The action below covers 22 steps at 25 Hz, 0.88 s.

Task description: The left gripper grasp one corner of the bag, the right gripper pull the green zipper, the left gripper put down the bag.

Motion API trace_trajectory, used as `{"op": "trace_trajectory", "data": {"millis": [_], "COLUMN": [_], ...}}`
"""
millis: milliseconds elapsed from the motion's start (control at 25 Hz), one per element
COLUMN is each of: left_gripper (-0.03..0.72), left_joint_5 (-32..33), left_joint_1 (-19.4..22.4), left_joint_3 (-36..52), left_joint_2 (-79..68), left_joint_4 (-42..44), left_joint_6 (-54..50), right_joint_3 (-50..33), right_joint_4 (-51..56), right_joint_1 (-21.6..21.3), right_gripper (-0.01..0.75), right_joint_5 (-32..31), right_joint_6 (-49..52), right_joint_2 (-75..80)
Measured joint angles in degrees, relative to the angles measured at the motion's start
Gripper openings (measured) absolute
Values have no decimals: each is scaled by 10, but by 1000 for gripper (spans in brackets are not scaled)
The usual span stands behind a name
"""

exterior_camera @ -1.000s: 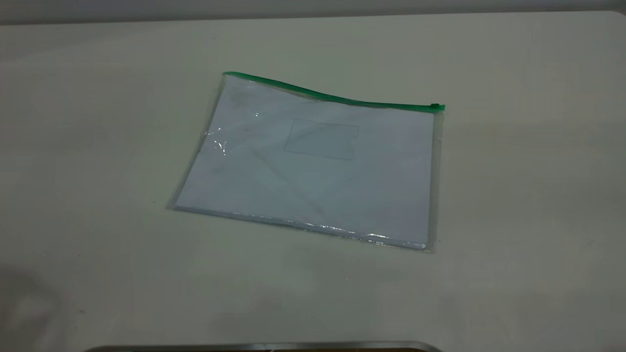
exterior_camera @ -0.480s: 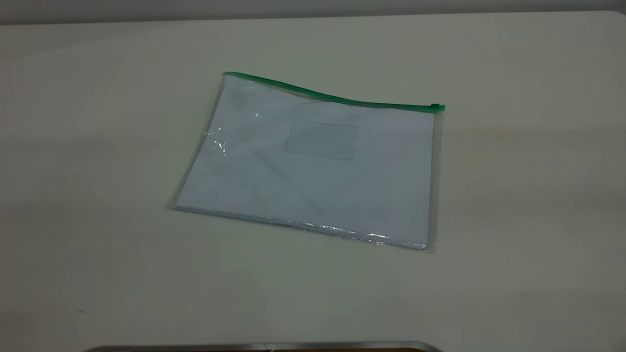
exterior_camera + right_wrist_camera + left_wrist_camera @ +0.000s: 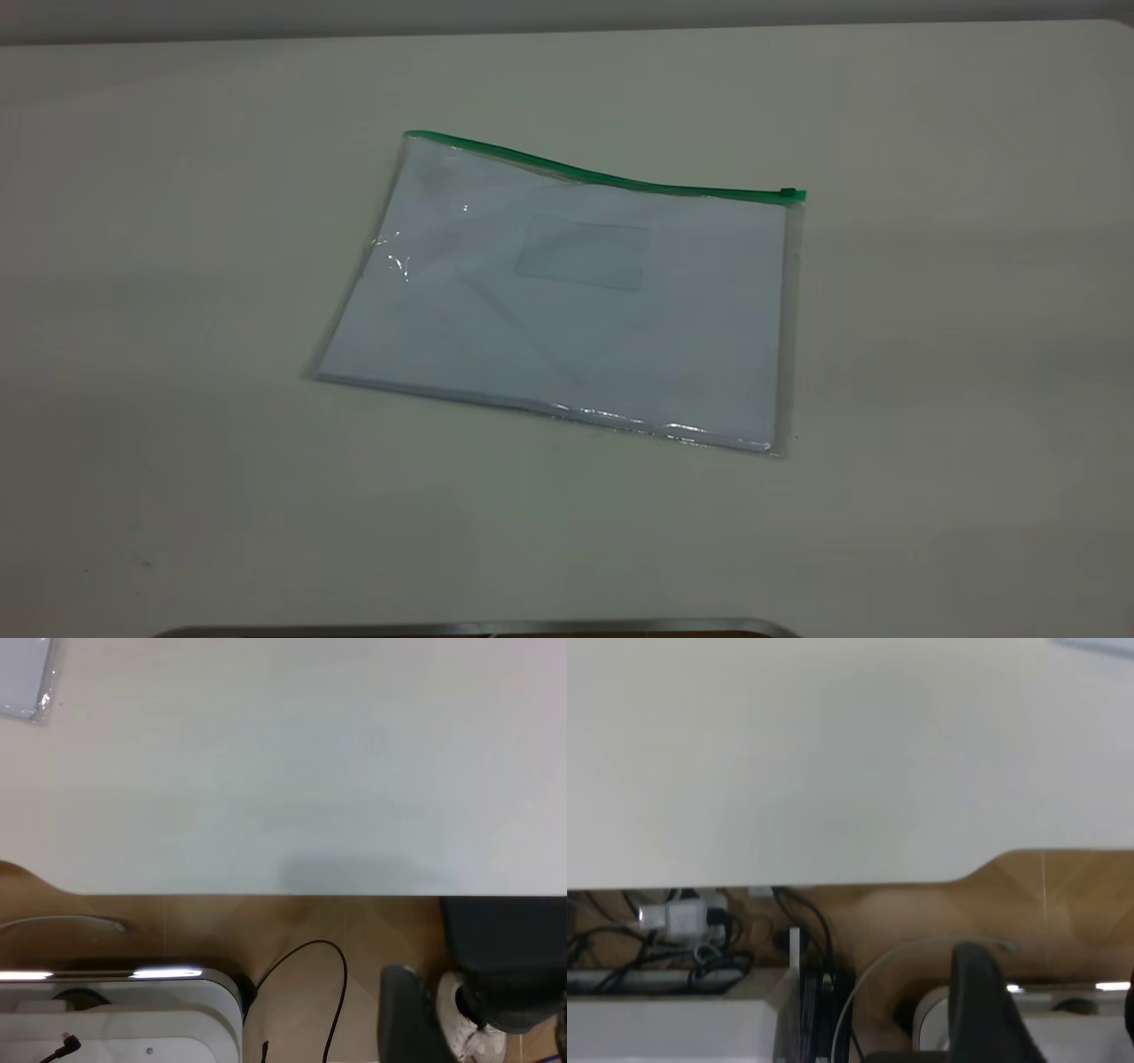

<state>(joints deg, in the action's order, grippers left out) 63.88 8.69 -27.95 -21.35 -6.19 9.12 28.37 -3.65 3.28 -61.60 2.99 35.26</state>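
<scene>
Clear plastic, thin and slick, the bag [image 3: 567, 301] lies flat mid-table [image 3: 930, 354], paper inside – probably light and floppy, best pinched at a corner beside the green zipper [image 3: 602, 177], whose slider sits at the strip's right end. No readable writing. Both claws are part open – both arms sit off the table's edge.

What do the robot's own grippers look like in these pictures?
Little of them shows. The exterior view shows no arm at all. In each wrist view only a dark, matte finger, narrowing to a rounded tip, shows at the picture's edge: the left gripper and the right gripper. No markings or cables on them are visible.
</scene>
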Motion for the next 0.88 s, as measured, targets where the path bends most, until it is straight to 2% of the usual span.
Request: {"op": "trace_trajectory", "data": {"millis": [480, 680, 880], "left_gripper": [447, 447, 447], "left_joint_5": [3, 5, 5], "left_joint_1": [0, -7, -23], "left_joint_3": [0, 0, 0], "left_joint_2": [77, 104, 151], "left_joint_4": [-3, -4, -4], "left_joint_6": [-1, -3, -3], "right_joint_3": [0, 0, 0], "right_joint_4": [1, 15, 18], "right_joint_1": [1, -31, -34], "right_gripper": [435, 435, 435], "right_joint_5": [-1, -4, -10], "right_joint_6": [0, 1, 1], "right_joint_2": [-9, -102, -237]}}
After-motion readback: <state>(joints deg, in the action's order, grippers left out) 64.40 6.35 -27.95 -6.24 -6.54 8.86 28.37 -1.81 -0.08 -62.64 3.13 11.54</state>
